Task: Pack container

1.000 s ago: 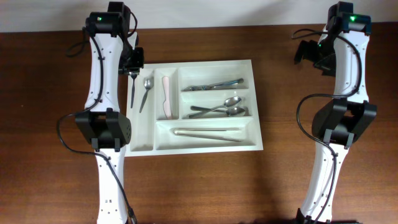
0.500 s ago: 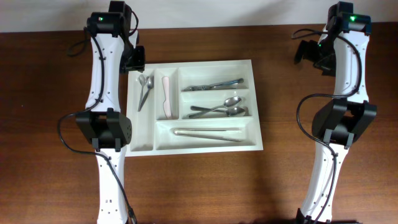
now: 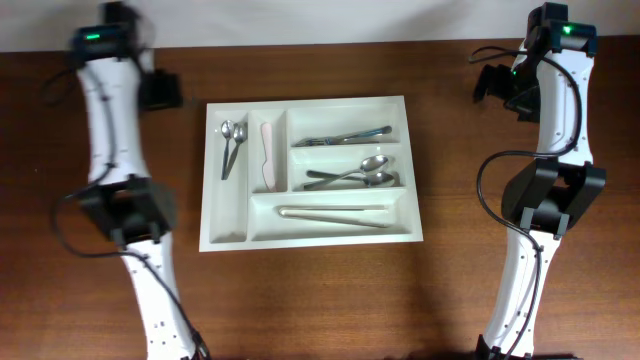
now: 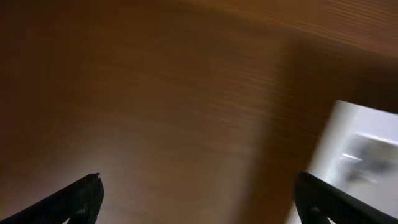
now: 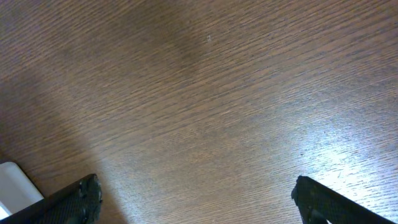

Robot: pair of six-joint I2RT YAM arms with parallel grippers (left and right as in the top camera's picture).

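The white cutlery tray (image 3: 410, 170) lies mid-table. Two small spoons (image 3: 231, 148) rest in its leftmost slot, with a pale knife (image 3: 267, 158) in the narrow slot beside them. Forks (image 3: 346, 135), larger spoons (image 3: 356, 175) and tongs (image 3: 334, 215) fill the other slots. My left gripper (image 3: 160, 90) hangs over bare wood just left of the tray's far corner. In the blurred left wrist view that gripper (image 4: 199, 198) is open and empty, with the tray (image 4: 367, 155) at the right edge. My right gripper (image 3: 497, 86) is off the tray's far right, open over bare wood (image 5: 198, 199).
Dark wooden tabletop (image 3: 320, 300) surrounds the tray. A white tray corner (image 5: 12, 183) shows at the lower left of the right wrist view. Both arm bases stand near the front edge, left (image 3: 160, 300) and right (image 3: 520, 290).
The left gripper opened and let a small spoon drop into the leftmost slot beside the other one. It then swung left, off the tray. The right arm stayed put.
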